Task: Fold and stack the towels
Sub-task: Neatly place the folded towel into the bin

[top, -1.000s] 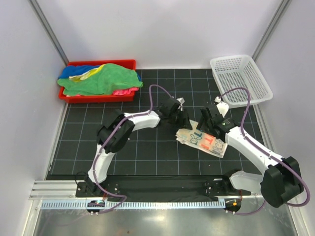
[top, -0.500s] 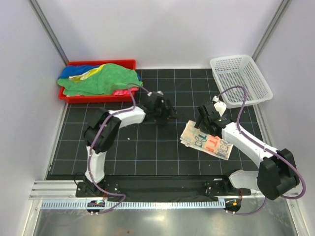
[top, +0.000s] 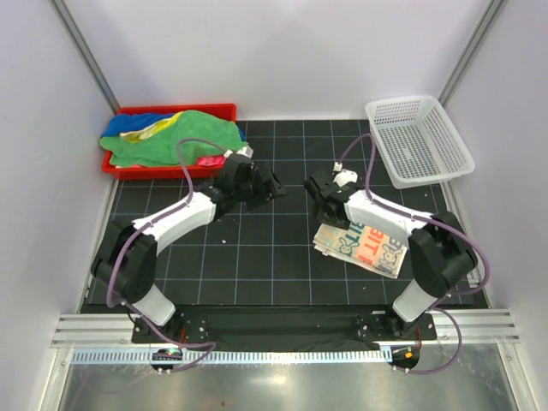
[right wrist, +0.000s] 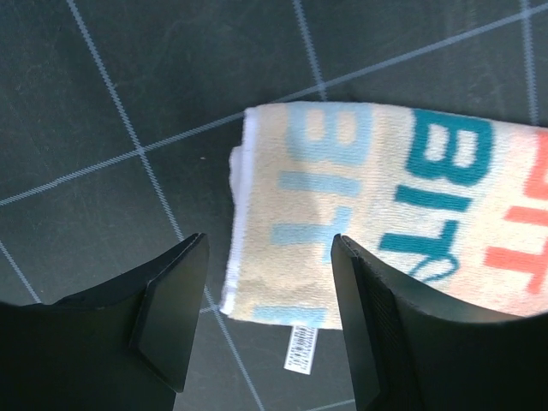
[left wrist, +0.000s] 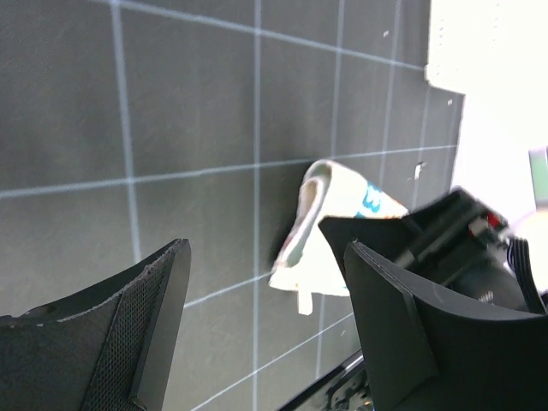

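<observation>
Folded cream lettered towel (top: 358,248) lies flat on the black grid counter (top: 257,257), right of centre and in front of the white mesh basket (top: 419,141). In the top view its long axis slants from far-left to near-right. In the right wrist view the same towel (right wrist: 385,205) runs left-right, with its short edge and a small label (right wrist: 300,347) showing between the fingers. Right arm (top: 381,214) reaches in over that far-left end; right jaws are wide apart and hold nothing. Left arm (top: 184,214) stretches toward the centre, well apart from the towel; left jaws are also wide apart and empty over bare counter. The other towels are heaped in the red tray (top: 171,110) at far left: green (top: 184,137) on top, blue (top: 137,122), yellow (top: 158,130) and pink (top: 214,159) showing at the edges.
</observation>
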